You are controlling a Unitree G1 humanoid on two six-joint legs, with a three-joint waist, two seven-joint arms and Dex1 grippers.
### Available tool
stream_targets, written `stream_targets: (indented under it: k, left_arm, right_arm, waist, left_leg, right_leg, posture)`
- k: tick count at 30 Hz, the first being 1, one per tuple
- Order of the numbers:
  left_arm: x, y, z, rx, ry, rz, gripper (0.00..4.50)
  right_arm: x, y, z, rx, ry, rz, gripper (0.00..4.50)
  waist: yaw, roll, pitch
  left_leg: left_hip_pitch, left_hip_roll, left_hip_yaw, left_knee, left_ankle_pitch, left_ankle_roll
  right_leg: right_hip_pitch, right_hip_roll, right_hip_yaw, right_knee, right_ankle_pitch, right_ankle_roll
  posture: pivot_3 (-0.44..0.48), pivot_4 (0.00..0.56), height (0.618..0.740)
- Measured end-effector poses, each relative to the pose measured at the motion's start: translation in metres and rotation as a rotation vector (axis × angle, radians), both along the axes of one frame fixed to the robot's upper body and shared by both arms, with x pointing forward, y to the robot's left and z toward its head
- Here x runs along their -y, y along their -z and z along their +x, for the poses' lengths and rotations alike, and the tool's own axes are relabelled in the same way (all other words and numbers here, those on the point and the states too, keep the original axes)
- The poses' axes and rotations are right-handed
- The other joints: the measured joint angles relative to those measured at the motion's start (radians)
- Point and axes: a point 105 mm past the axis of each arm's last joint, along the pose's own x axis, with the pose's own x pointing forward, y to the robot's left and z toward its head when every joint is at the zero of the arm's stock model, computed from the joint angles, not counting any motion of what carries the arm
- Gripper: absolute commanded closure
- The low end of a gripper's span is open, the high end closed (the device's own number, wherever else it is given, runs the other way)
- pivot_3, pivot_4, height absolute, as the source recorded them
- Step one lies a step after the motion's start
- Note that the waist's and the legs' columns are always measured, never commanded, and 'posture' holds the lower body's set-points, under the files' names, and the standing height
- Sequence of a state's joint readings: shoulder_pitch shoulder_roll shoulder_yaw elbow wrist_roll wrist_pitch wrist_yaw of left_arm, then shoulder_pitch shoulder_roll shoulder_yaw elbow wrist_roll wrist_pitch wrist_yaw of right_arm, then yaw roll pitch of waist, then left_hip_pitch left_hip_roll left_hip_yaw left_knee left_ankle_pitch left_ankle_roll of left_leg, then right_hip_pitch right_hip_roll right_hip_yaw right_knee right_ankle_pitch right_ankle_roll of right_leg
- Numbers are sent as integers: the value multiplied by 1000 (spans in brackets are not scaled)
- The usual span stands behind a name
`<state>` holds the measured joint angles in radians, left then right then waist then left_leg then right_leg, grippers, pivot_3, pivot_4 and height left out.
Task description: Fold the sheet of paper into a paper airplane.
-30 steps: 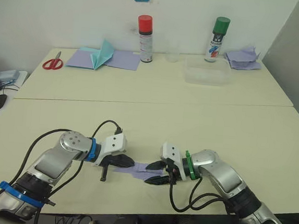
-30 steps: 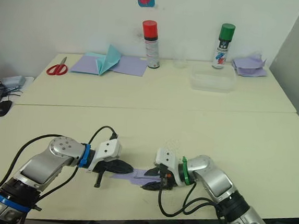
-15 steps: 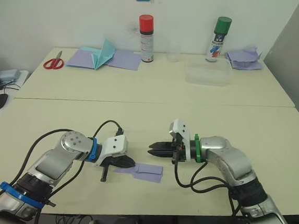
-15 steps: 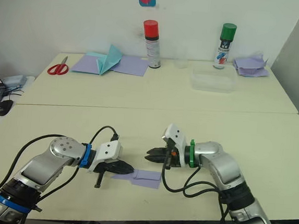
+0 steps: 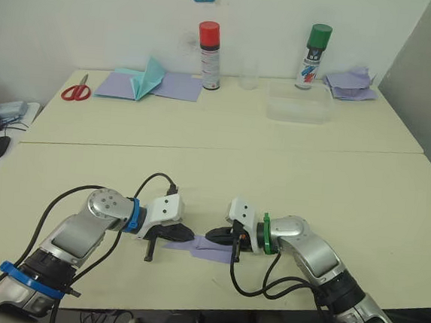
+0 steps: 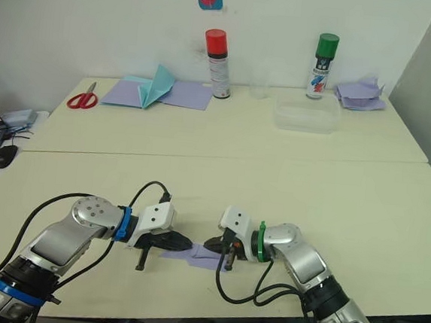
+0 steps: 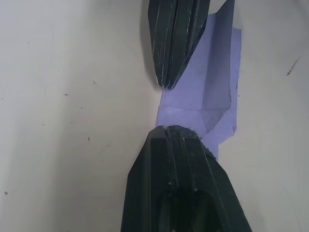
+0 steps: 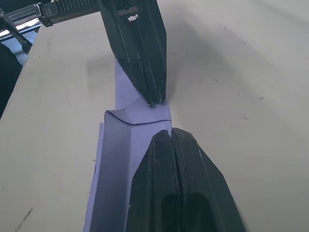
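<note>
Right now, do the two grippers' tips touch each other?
Apart. The left wrist view shows lavender sheet of paper between the left gripper and right gripper.

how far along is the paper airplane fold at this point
Done: the sheet of paper is already a narrow lavender strip with a folded corner, lying flat on the table. In hand: the left gripper presses one end and the right gripper presses the middle, both with fingers together, apparently flattening a crease. Left: no pointed nose, raised ridge or wings yet, so most shaping remains.
</note>
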<state>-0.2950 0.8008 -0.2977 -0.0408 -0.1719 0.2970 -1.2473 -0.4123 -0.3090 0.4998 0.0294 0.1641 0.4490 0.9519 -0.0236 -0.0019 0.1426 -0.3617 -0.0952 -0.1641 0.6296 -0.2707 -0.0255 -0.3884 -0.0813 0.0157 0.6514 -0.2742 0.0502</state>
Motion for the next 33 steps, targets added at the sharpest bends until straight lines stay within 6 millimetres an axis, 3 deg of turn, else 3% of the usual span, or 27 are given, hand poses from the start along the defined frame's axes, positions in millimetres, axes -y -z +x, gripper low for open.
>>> stream_targets:
  k: [5,14,25,28,30,33]
  left_arm:
    - [1,1,0,-2,-1,-3,4500]
    - [5,3,2,-1,4,0,4500]
    - [7,4,4,-4,4,-7,4500]
    - [5,4,4,-8,2,-7,4500]
    - [5,4,4,-8,3,-5,4500]
    - [6,4,4,-6,10,-7,4500]
  right_arm:
    - [5,2,1,36,-13,-30,4461]
    - [45,2,-9,87,-51,-146,4461]
    - [90,-5,-21,-16,15,-175,4461]
    - [90,-20,-8,-19,77,-104,4461]
    - [83,-35,4,22,92,-48,4461]
    - [66,-40,8,36,88,4,4461]
  waist:
    - [1,0,-1]
    - [12,1,-7]
    - [23,-1,-9]
    - [22,-1,-9]
    - [21,-1,-9]
    - [22,-2,-9]
  left_leg:
    - [1,0,0,0,0,0]
    - [4,-1,0,0,0,1]
    - [4,0,0,0,-1,1]
    - [4,1,0,0,-1,1]
    - [4,1,0,0,-1,1]
    - [4,1,-1,0,-1,1]
  right_leg:
    - [0,0,0,0,0,0]
    - [3,0,0,-2,0,0]
    - [8,-1,0,-4,-3,4]
    - [7,0,0,-3,-3,4]
    - [7,0,-1,-3,-3,4]
    - [7,0,-1,-3,0,0]
  posture:
    - [0,150,740]
    - [0,150,740]
    - [0,150,740]
    - [0,150,740]
    - [0,150,740]
    - [0,150,740]
